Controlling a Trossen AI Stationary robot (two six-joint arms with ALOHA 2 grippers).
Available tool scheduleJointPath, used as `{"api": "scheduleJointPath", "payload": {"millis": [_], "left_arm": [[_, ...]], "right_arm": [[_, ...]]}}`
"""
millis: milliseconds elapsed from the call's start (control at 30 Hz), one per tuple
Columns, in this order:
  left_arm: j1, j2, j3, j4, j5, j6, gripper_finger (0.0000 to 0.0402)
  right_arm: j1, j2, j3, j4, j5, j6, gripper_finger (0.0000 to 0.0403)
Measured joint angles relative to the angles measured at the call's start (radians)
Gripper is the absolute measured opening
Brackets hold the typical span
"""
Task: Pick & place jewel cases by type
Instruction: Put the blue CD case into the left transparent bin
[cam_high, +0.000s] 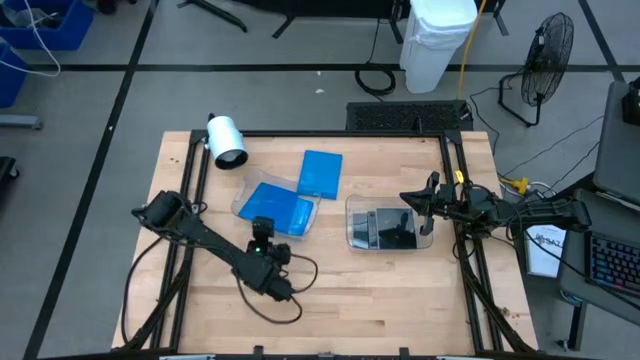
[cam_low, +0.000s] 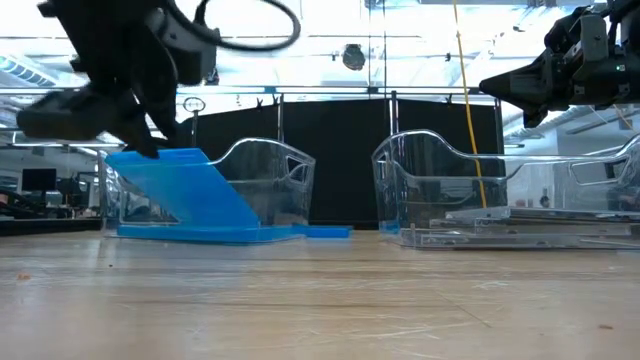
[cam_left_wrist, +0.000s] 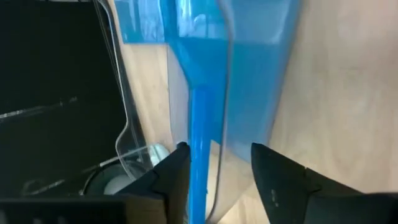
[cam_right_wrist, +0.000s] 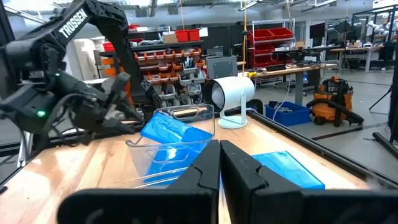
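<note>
From above, we see two clear trays on the wooden table (cam_high: 330, 290). The left tray (cam_high: 245, 197) holds blue cases (cam_high: 285, 210); the right tray (cam_high: 352, 225) holds dark cases (cam_high: 390, 230). One more blue case (cam_high: 321, 172) lies flat on the wood just beyond the left tray. The left gripper (cam_high: 261, 232) hangs over the near edge of the left tray, its arm stretched in from the table's left side. The right gripper (cam_high: 418, 206) waits above the right tray's far right corner.

From table level, we see what the top view hides: a blue case (cam_low: 185, 185) leans tilted inside the left tray (cam_low: 270, 165), its top edge up by the left gripper (cam_low: 140, 125), over other blue ones lying flat. The right tray (cam_low: 420, 160) holds flat dark cases (cam_low: 530, 225), and the right gripper (cam_low: 500, 85) hangs high above it.

In the left wrist view, the fingers (cam_left_wrist: 174, 171) stand partly apart, with the tilted blue case's edge (cam_left_wrist: 199, 143) just beside one finger; we cannot tell whether it is gripped.

In the right wrist view, the right gripper (cam_right_wrist: 219, 155) has its fingers pressed together, holding nothing.
</note>
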Motion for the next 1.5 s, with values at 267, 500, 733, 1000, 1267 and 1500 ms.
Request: {"api": "scheduleJointPath", "payload": {"millis": [267, 500, 733, 1000, 1267, 1500], "left_arm": [[0.093, 0.0, -0.093, 0.017, -0.008, 0.003, 0.0193], [0.12, 0.0, -0.076, 0.01, 0.076, 0.064, 0.0126], [0.12, -0.001, 0.01, 0.0, 0.217, 0.042, 0.0037], [0.127, -0.033, 0.176, 0.06, 0.279, -0.058, 0.0037], [0.135, -0.199, 0.19, 0.213, 0.318, -0.116, 0.0037], [0.141, -0.411, 0.189, 0.2, 0.297, -0.397, 0.0037]], "right_arm": [[0.0, 0.0, 0.0, 0.0, 0.0, 0.0, 0.0004], [0.0, 0.0, 0.0, 0.0, 0.0, 0.0, 0.0004], [0.0, 0.0, 0.0, 0.0, 0.0, 0.0, 0.0004], [0.0, 0.0, 0.0, 0.0, 0.0, 0.0, 0.0004], [0.0, 0.0, 0.0, 0.0, 0.0, 0.0, 0.0004], [0.0, 0.0, 0.0, 0.0, 0.0, 0.0, 0.0004]]}}
